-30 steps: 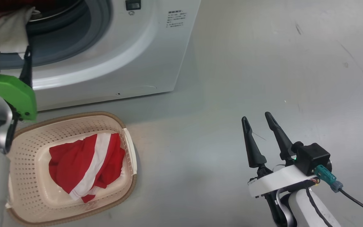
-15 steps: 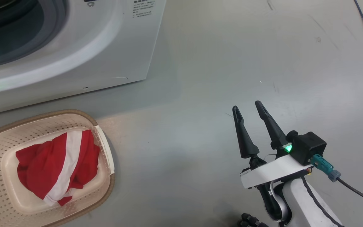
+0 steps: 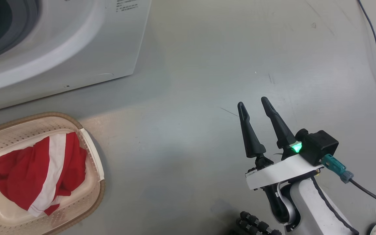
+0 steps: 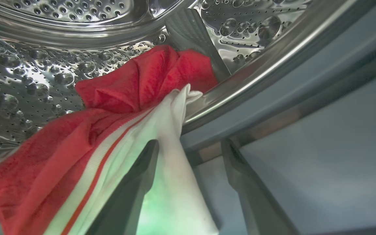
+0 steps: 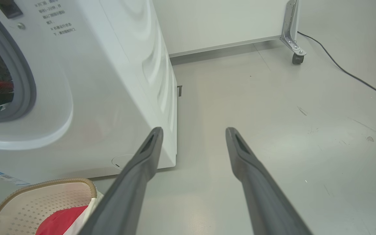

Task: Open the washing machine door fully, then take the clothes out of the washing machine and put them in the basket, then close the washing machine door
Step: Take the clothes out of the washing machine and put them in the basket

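Over the grey floor [image 3: 191, 65] our right fingers [image 3: 248, 133] hang open, empty. Our left fingers [image 4: 135, 182], open, straddle clothes [image 4: 126, 85] in the washing machine [image 4: 28, 75].

so the right hand [image 3: 252, 101] is two long black fingers [image 3: 249, 137], white bracket [image 3: 282, 171] behind it, green light [image 3: 296, 148], teal plug [image 3: 333, 163]

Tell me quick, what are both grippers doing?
Left gripper: open, holding nothing, clothes right in front.
Right gripper: open, empty, over the floor.
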